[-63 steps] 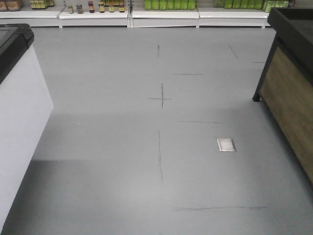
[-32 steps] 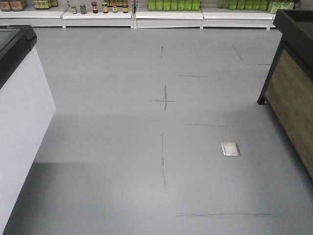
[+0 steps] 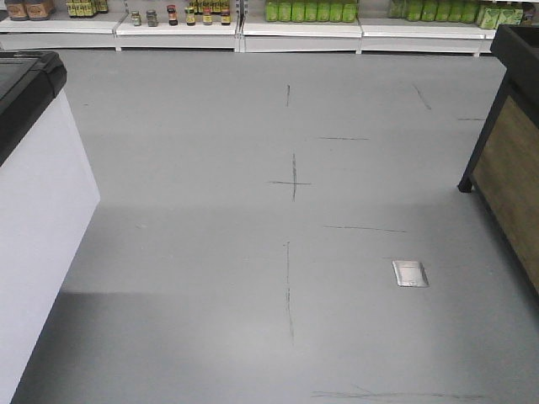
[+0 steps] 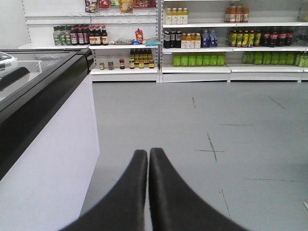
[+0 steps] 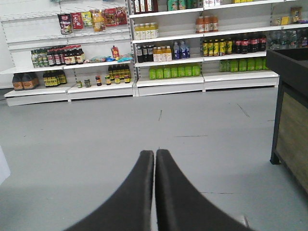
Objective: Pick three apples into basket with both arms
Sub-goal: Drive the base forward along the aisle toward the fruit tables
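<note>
Your left gripper is clenched on nothing, fingers pressed together, and your right gripper matches it. Both point over the gray floor toward the stocked shelves. From these views you cannot tell where the apples or the basket lie.

My left gripper and right gripper both run off the bottom edge, so I only get the finger ends. Front view chops the freezer at the left edge, the wooden stand at the right, the shelves up top. Labels on the bottles are way too small to read.
</note>
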Tool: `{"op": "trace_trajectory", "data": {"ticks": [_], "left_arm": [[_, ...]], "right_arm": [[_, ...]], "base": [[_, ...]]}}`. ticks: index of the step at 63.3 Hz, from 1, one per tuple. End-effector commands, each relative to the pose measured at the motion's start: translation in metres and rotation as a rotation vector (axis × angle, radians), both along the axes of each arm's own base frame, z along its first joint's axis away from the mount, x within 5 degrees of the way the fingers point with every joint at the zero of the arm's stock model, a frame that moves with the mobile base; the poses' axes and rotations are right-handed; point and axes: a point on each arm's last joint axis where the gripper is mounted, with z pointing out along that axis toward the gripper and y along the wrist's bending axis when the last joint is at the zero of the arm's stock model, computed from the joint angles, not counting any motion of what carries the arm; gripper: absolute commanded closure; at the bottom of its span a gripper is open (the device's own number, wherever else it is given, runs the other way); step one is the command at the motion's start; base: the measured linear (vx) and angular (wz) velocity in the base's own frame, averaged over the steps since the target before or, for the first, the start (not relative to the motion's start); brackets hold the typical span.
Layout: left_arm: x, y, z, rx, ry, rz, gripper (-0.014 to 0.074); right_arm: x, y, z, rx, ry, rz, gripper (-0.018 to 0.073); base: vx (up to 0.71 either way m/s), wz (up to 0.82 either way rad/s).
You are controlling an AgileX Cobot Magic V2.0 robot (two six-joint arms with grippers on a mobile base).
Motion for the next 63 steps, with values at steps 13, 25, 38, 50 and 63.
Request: {"op": "trace_trajectory", "data": {"ticks": [13, 25, 38, 50, 63], "left_arm": [[-0.0004, -0.0002, 0.0042, -0.002, -0.077, -0.002, 0.0603], [-0.0004, -0.0002, 0.0042, -0.002, -0.077, -0.002, 0.0603], [-0.0004, -0.0002, 0.0042, -0.002, -0.077, -0.002, 0.0603], [-0.0004, -0.0002, 0.0042, -0.002, -0.077, -0.002, 0.0603], [-0.0004, -0.0002, 0.0042, -0.002, -0.077, -0.002, 0.0603]], "right_arm": [[-0.0004, -0.0006, 0.0019, -0.018, -0.066, -0.010, 0.0564], [-0.0004, -0.0006, 0.0019, -0.018, -0.066, -0.010, 0.0564], [-0.0004, -0.0006, 0.0019, -0.018, -0.066, -0.010, 0.0564], [-0.0004, -0.0006, 0.0019, -0.018, -0.066, -0.010, 0.0564], [-0.0004, -0.0006, 0.0019, -0.018, -0.066, -0.010, 0.0564]], "base": [[0.14, 0.00], [0.10, -0.11], [0.11, -0.13], [0.15, -0.06], [0.16, -0.07]]}}
